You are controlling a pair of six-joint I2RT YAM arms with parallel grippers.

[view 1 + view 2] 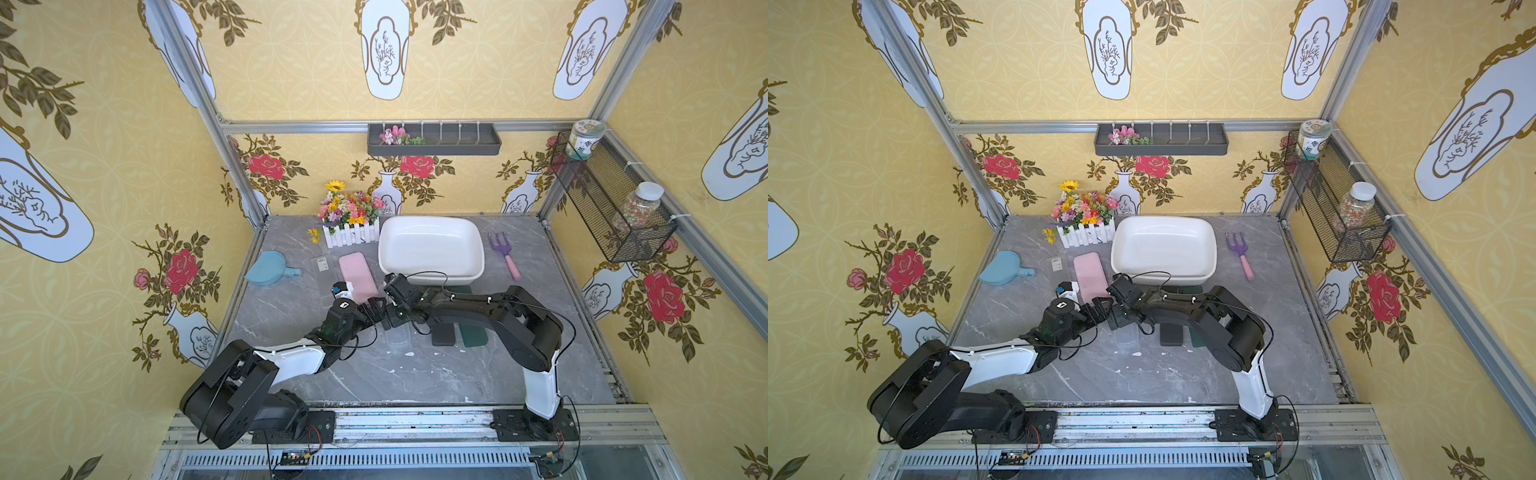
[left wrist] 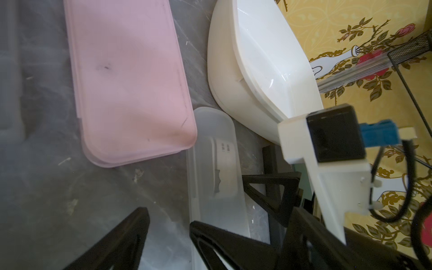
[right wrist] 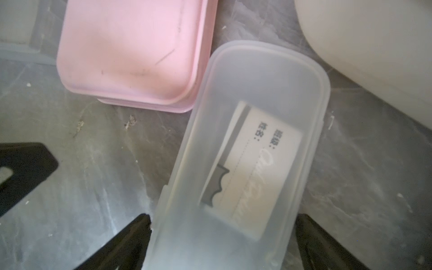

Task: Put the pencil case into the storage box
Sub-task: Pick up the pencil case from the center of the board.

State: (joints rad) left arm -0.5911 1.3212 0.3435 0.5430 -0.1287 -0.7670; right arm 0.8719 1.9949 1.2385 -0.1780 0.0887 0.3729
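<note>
The translucent pencil case (image 3: pixel 245 163) is flanked by the parted fingers of the right gripper (image 3: pixel 223 217); the left gripper (image 2: pixel 168 217) is spread too

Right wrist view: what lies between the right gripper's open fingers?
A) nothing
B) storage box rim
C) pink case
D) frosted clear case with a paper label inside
D: the frosted clear case, paper label visible inside, lies on the table between the spread fingers of the right gripper; the pink case sits beside it, outside them.
</note>
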